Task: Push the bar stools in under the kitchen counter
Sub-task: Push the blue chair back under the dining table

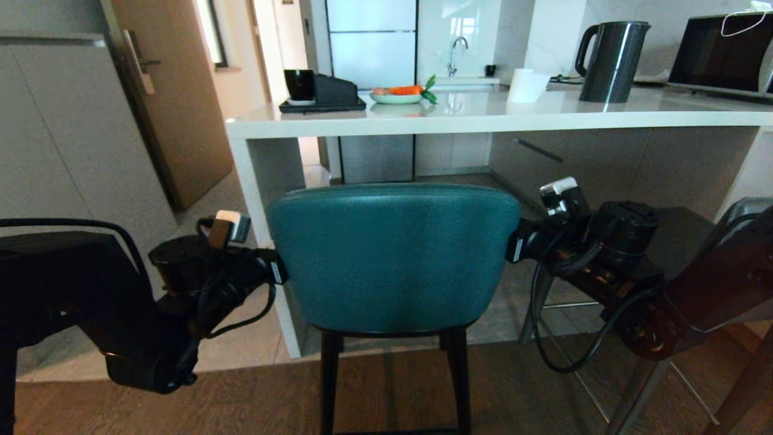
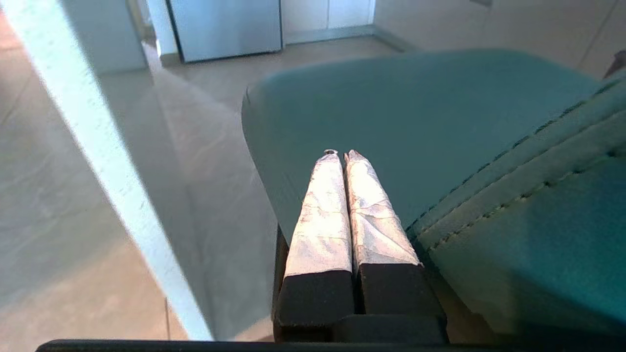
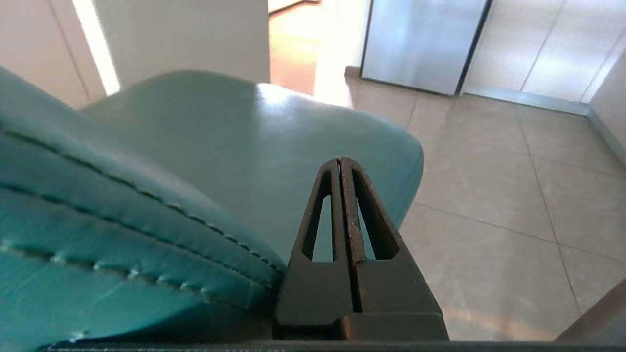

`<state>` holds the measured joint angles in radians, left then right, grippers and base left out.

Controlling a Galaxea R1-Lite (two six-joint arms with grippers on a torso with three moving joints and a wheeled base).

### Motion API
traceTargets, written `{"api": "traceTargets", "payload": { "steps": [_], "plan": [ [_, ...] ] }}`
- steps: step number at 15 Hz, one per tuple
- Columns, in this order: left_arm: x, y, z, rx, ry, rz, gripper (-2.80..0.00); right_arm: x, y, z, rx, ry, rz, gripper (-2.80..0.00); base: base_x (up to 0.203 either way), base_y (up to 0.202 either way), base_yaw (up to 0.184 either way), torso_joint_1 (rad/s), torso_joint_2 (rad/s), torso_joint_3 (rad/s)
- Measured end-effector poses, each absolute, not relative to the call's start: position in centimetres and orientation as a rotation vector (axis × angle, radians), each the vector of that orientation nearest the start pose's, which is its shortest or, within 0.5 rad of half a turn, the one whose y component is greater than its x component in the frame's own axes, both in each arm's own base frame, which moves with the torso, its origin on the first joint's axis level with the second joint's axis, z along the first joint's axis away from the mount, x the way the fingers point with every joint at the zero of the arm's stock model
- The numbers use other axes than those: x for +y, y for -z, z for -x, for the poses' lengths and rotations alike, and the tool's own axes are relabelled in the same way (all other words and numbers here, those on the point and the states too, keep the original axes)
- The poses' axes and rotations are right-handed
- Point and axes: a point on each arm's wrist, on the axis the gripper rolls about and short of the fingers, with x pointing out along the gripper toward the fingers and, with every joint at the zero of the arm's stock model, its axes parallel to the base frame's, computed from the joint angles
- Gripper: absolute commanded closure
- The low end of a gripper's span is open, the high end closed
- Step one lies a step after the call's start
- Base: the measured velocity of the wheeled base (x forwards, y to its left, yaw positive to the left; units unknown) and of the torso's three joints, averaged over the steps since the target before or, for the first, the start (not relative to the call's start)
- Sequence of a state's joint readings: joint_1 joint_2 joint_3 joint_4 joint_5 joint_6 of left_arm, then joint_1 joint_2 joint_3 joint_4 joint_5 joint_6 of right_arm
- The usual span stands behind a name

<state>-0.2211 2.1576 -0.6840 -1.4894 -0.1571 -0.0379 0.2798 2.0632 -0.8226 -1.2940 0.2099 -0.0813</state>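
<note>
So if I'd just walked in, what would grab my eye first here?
Probably the teal stool dead centre, its rounded back facing you, flanked by two black arms. The left gripper and right gripper sit shut at either edge of the backrest. Behind it runs the white kitchen counter, bearing a dark kettle.

Teal stool [image 1: 392,257] – rounded leather back, stitched seams, thin black legs; stood upright, back toward camera, seat pointed in under the slab | Grey stool [image 1: 682,235] – dark seat, metal legs, right of the teal one, mostly hidden | Kitchen counter [image 1: 543,115] – thick glossy white top, white slab end leg at left.
</note>
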Motion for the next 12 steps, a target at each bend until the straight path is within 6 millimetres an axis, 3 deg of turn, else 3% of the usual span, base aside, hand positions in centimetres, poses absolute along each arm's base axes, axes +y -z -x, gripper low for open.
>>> {"api": "traceTargets", "payload": {
  "steps": [3, 7, 12],
  "plan": [
    [-8.3, -8.1, -35.1, 0.005, 0.371, 0.035, 0.00, 10.9, -12.8, -35.9, -0.079, -0.497, 0.078, 0.00, 0.000, 0.000, 0.000, 0.000, 0.00, 0.000],
    [-6.5, -7.5, -35.0, 0.021, 0.319, -0.026, 0.00, 12.8, -13.0, -36.8, -0.093, -0.526, 0.075, 0.00, 0.000, 0.000, 0.000, 0.000, 0.00, 0.000],
    [-6.5, -7.3, -34.2, 0.041, 0.324, -0.085, 0.00, 12.9, -12.7, -36.9, -0.084, -0.528, 0.073, 0.00, -0.041, 0.000, 0.000, 0.001, 0.00, 0.000]
  ]
}}
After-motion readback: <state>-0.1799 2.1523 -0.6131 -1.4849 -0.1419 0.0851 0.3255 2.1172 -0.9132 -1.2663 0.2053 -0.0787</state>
